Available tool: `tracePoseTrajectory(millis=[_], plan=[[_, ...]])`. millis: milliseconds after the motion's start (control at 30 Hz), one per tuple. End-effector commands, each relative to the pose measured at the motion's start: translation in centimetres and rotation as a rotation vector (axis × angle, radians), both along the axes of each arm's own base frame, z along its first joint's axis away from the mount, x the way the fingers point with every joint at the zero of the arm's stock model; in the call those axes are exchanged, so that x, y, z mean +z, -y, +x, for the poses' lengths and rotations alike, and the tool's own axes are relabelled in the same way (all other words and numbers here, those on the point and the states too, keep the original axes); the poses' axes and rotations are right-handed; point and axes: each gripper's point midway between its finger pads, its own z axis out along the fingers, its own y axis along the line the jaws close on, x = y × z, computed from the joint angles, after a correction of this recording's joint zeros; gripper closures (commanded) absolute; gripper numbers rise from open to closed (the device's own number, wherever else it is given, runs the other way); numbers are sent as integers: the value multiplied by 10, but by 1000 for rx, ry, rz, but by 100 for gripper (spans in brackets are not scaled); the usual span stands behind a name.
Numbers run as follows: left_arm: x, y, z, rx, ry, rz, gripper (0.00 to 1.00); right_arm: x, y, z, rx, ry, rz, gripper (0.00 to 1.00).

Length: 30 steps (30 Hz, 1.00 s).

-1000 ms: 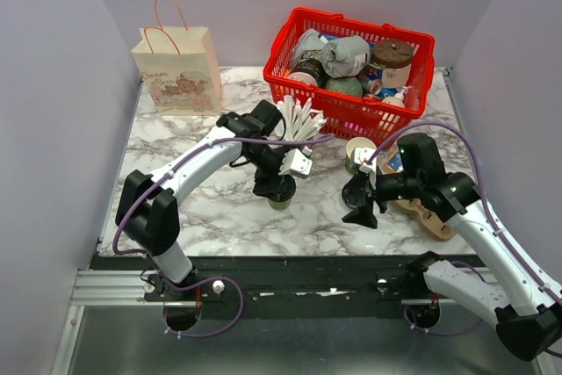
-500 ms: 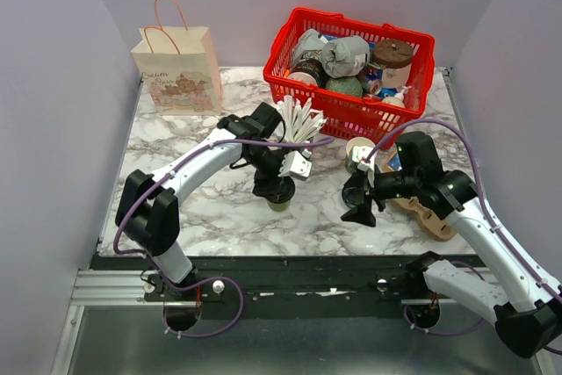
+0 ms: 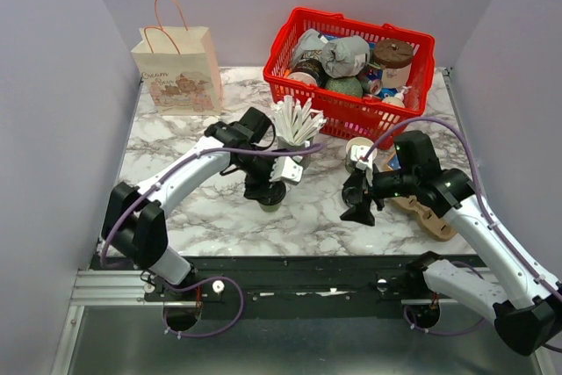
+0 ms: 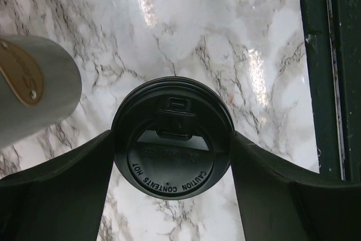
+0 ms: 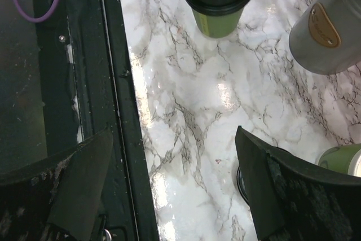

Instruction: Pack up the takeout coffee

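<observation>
The takeout coffee (image 3: 271, 198) is a dark-green cup with a black lid (image 4: 172, 165). It is upright on the marble near the table's middle. My left gripper (image 3: 267, 187) comes down over it, and in the left wrist view this gripper (image 4: 172, 139) is shut on the lid rim, one finger on each side. The right wrist view shows the coffee's green body (image 5: 218, 21) at its top edge. My right gripper (image 3: 360, 202) is open and empty to the right of the coffee, over the marble where a black lid lies.
A grey cup of white sticks (image 3: 294, 126) stands just behind the coffee. A lidless green cup (image 3: 358, 152) is by my right gripper. The red basket (image 3: 345, 111) of goods is at the back right, a paper bag (image 3: 178, 66) at the back left, and a wooden piece (image 3: 428, 214) at the right.
My left arm has shifted a little left and toward the front with the coffee in its grip. My right gripper has edged slightly left and stays open.
</observation>
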Motion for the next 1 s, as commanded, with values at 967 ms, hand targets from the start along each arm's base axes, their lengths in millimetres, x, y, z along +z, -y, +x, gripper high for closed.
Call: tracePoseTrajectory(millis=[967], plan=[[6,-313,-10,1090,-41,127,23,13,-15,14,23,-56,35,4]])
